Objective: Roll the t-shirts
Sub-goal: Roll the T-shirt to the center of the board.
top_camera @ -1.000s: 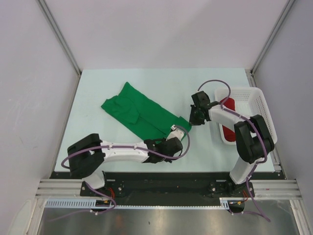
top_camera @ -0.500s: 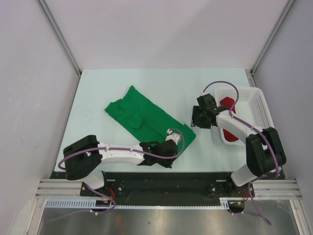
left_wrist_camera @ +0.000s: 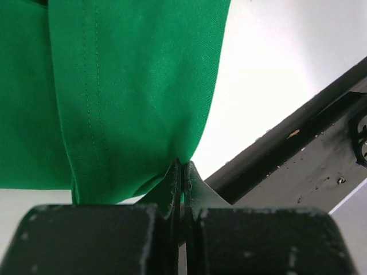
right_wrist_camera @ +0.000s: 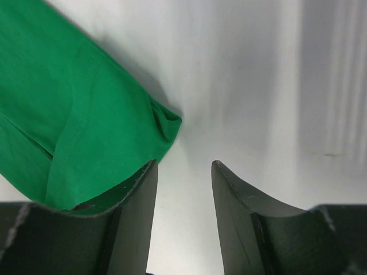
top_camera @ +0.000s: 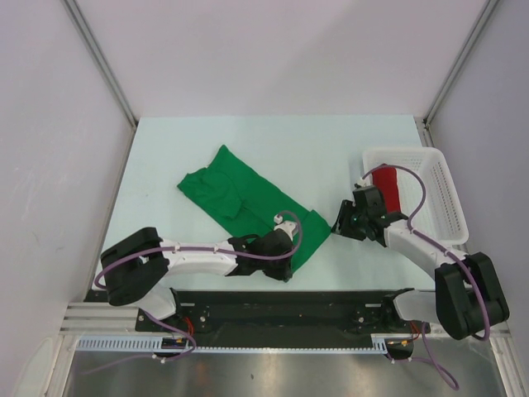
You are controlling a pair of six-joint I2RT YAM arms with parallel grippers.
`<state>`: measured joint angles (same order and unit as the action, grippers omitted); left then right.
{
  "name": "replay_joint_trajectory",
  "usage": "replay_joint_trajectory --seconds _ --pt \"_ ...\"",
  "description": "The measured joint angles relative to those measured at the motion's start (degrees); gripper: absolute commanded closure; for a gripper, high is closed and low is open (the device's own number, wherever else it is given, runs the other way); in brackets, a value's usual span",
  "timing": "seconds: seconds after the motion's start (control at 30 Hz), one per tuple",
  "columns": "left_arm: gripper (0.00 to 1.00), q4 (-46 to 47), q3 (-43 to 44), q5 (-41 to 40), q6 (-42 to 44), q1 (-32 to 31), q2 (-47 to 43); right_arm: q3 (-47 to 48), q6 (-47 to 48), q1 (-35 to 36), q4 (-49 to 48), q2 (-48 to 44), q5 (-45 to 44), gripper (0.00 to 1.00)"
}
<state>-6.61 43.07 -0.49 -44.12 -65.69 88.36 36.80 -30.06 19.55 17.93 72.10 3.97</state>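
The green t-shirt (top_camera: 248,194) lies folded in a long slanting strip on the pale table. My left gripper (top_camera: 286,263) is shut on its near hem, and in the left wrist view the fabric (left_wrist_camera: 132,86) is pinched between the closed jaws (left_wrist_camera: 182,171). My right gripper (top_camera: 338,225) stands open just right of the strip's near right corner (right_wrist_camera: 163,123). Nothing is between its fingertips (right_wrist_camera: 183,166); the left finger (right_wrist_camera: 135,195) overlaps the cloth edge. The red t-shirt (top_camera: 388,187) lies rolled in the white basket.
The white mesh basket (top_camera: 450,198) stands at the table's right edge, behind my right arm. The black base rail (top_camera: 289,302) runs along the near edge, close to the left gripper and showing in its wrist view (left_wrist_camera: 287,154). White walls enclose the other sides.
My right gripper has opened and moved toward the near edge and slightly to the right. The left gripper has drawn the green shirt's near end slightly closer to the rail.
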Motion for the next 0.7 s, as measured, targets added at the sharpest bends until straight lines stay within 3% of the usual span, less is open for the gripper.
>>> replay_joint_trajectory --seconds 0.3,0.7 --pt "1.0 0.17 0.0 1.01 -0.09 0.44 0.0 -2.56 -2.62 0.31 -6.97 1.9 2.27 0.56" --pt "1.0 1.05 -0.66 1.86 -0.04 1.03 -0.79 -2.54 -4.9 1.18 -11.19 6.34 2.4 0.82"
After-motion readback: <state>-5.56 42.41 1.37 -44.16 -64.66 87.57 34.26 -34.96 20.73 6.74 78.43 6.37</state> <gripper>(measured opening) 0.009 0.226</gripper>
